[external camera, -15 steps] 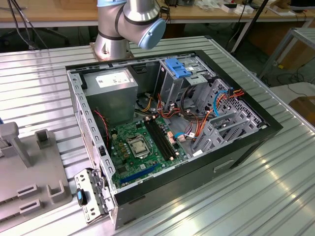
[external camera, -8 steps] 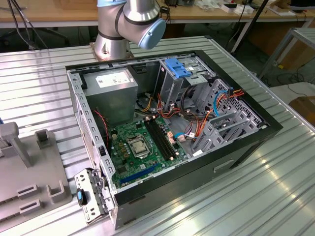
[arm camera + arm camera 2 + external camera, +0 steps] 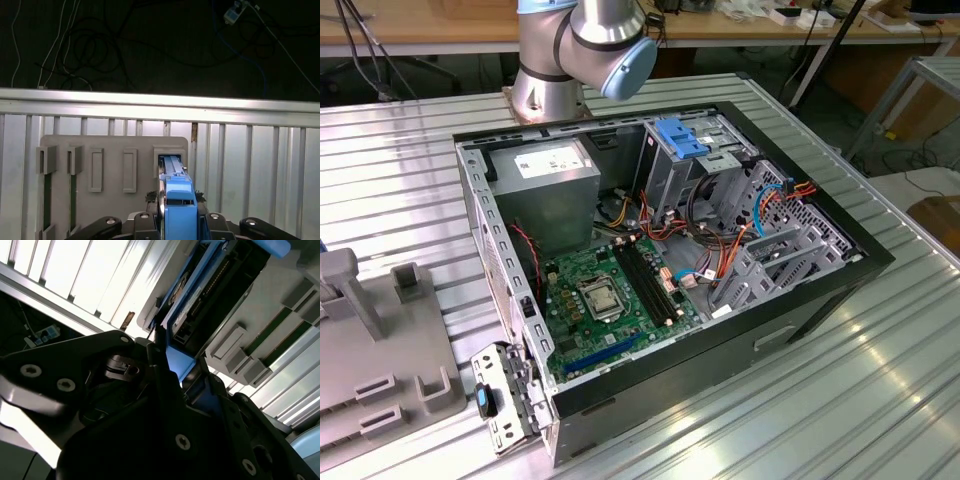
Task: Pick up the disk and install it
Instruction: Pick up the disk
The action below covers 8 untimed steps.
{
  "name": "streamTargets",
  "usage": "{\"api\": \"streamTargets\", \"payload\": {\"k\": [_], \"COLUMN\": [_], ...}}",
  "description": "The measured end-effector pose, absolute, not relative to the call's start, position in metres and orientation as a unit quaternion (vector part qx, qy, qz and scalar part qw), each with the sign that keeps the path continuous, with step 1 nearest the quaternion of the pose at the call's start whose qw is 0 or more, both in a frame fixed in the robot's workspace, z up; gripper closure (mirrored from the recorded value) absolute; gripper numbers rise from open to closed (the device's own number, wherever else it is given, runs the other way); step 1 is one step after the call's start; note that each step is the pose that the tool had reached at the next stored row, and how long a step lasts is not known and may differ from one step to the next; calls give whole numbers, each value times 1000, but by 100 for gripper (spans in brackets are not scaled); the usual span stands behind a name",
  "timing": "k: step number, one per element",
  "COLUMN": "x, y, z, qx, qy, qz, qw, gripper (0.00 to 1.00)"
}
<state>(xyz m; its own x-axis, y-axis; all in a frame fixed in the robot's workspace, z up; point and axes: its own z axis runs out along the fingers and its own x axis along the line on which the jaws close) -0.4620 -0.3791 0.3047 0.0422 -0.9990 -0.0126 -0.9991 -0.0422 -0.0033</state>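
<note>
In the first wrist view the disk (image 3: 178, 197), a drive in a bright blue carrier, stands on edge with its far end at an open slot (image 3: 169, 161) of the grey holder plate (image 3: 112, 147). My gripper (image 3: 178, 219) is shut on the disk, a dark finger (image 3: 148, 221) pressing each side of the carrier. The second wrist view shows the same hold from the side: the disk's blue rail and dark body (image 3: 200, 305) rise out of my gripper (image 3: 182, 372) over the grey holder (image 3: 240, 347).
In the exterior view the open computer case (image 3: 800, 300) lies on the ribbed metal table (image 3: 880, 400). Its grey drive cage carries a fixed blue bracket (image 3: 682, 137). The grey holder (image 3: 380, 340) sits at the exterior view's left. The arm's base (image 3: 570, 50) stands behind the case.
</note>
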Motion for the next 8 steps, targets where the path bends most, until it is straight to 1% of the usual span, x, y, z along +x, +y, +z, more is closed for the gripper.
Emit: {"api": "streamTargets", "payload": {"k": [8], "x": [-462], "y": [-379], "z": [305], "qx": [-722], "qy": [692], "qz": [3], "qw": [6], "gripper": [63]}}
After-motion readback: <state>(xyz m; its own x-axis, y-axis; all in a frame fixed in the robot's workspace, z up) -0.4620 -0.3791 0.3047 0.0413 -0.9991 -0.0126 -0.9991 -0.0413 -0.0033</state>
